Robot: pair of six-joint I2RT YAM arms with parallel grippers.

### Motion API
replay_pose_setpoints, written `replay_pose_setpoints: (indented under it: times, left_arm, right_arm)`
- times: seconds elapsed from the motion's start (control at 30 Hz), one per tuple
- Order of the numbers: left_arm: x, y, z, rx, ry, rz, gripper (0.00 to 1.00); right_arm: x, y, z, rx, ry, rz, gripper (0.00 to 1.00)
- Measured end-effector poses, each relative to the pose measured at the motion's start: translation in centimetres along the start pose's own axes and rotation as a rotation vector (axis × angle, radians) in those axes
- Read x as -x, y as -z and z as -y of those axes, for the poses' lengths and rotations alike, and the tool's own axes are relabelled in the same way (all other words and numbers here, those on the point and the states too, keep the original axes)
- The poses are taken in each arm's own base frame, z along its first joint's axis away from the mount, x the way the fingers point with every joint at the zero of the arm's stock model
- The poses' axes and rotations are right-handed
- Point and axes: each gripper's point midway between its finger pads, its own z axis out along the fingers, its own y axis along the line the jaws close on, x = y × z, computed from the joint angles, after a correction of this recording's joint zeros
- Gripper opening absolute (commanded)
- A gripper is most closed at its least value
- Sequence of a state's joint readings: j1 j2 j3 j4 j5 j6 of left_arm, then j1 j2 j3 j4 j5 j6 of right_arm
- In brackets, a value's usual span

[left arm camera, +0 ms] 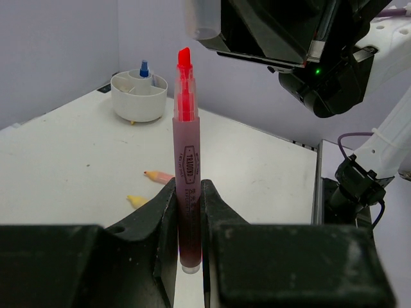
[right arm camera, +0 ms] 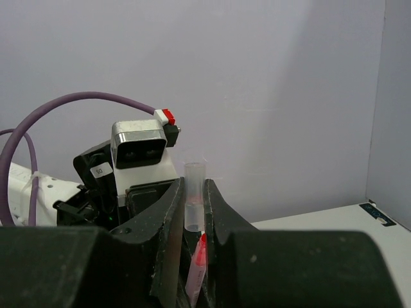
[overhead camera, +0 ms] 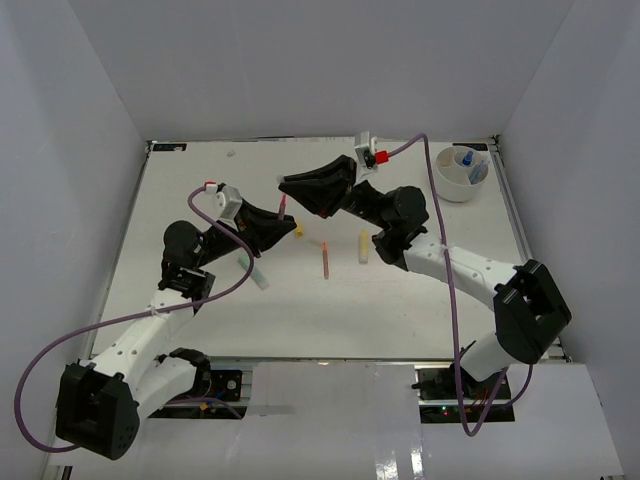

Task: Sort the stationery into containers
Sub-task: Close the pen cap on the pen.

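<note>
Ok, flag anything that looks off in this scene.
The pink highlighter in the left hand is uncapped, its chisel tip bare; the right hand holds its clear cap just above it. Three pens lie loose on the table, outside the white tub.

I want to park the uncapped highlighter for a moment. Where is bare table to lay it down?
Free: the wide near strip of table between the arm bases, and the far-left corner. Crowded: the centre, where an orange pen and yellow highlighter lie under both grippers, and the far-right corner holding the white tub.
</note>
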State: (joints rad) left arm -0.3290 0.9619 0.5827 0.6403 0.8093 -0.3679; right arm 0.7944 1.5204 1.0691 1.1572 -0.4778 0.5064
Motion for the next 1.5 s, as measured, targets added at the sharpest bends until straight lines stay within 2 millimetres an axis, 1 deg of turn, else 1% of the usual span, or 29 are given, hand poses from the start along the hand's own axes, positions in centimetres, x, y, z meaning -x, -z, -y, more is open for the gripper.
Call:
replay_pose_setpoints:
  times: [0.23,0.47,0.67,0.97,1.37,1.5]
  left_arm:
    - [0.9,-0.7,-0.3,-0.016,-0.018,0.030,0.00]
    - [1.4,-0.7,0.1,-0.034,-0.026,0.049,0.00]
    - [1.7,-0.7,0.3,-0.043,-0.033,0.059,0.00]
    - [1.8,-0.8,0.3,-0.044,-0.034,0.061,0.00]
    - [1.8,-0.8,0.3,-0.043,-0.034,0.061,0.00]
    - [1.8,-0.8,0.3,-0.042,-0.033,0.062,0.00]
  right_arm:
    - [1.3,-0.8,-0.2,0.022,0.021,0.037,0.08]
    - [1.1,-1.3,0.2,0.026,0.022,0.037,0.08]
    - [0.4,-1.3,0.5,0.025,0.013,0.025,0.08]
    - [0.0,-1.3,0.3,0.042,0.008,0.011,0.08]
    - [1.1,-1.8,-0.1,0.058,0.027,0.029,0.08]
    - [1.1,-1.8,-0.1,0.060,0.032,0.028,0.08]
